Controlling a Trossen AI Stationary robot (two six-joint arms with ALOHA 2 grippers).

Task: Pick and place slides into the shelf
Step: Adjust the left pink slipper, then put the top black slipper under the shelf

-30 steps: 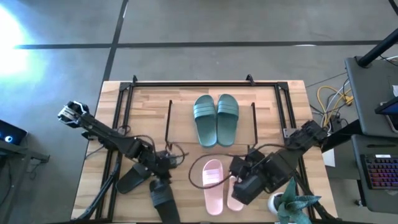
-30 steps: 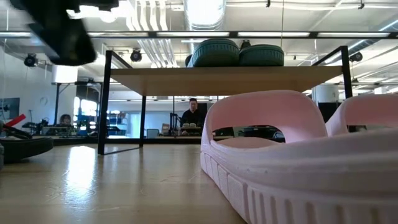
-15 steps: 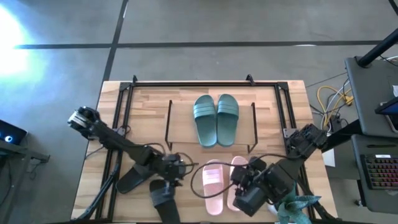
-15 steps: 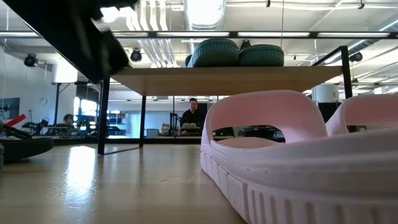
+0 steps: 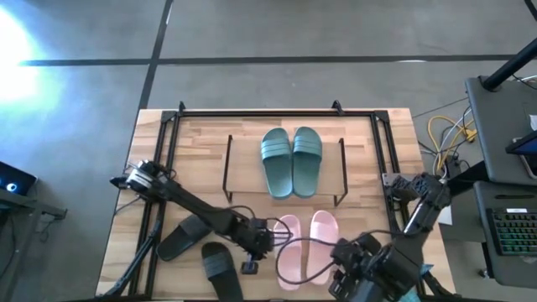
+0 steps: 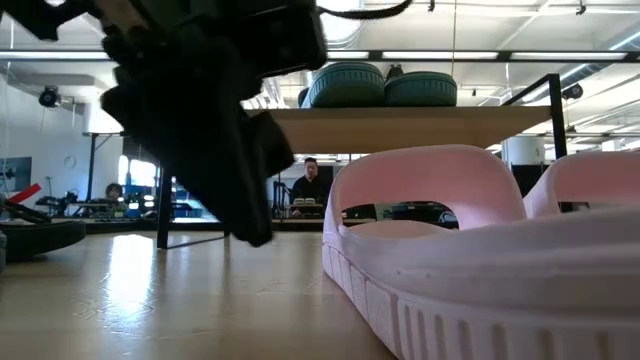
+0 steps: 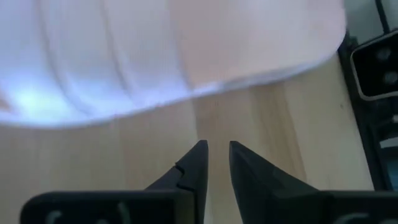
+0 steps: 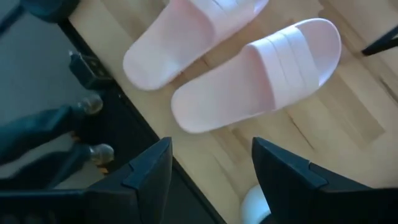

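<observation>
Two teal-green slides lie side by side on the shelf, seen on its wood board in the low view. Two pale pink slides lie soles down on the table nearer the front. Two black slides lie at the front left. My left gripper slants down beside the left pink slide. Its fingertips stand a narrow gap apart over bare wood, with nothing between them. My right gripper hangs half open above the table's front right, nearer the front than the pink slides.
A large black tube frame runs around the table top. A white pot with a plant stands at the front right corner. Cables loop near the pink slides. A person sits in the room far behind.
My left gripper has gone down and toward the table's right, from over the black slides to the left pink slide's side. My right gripper has drawn back toward the near right corner, so both pink slides now show whole. No slide has moved.
</observation>
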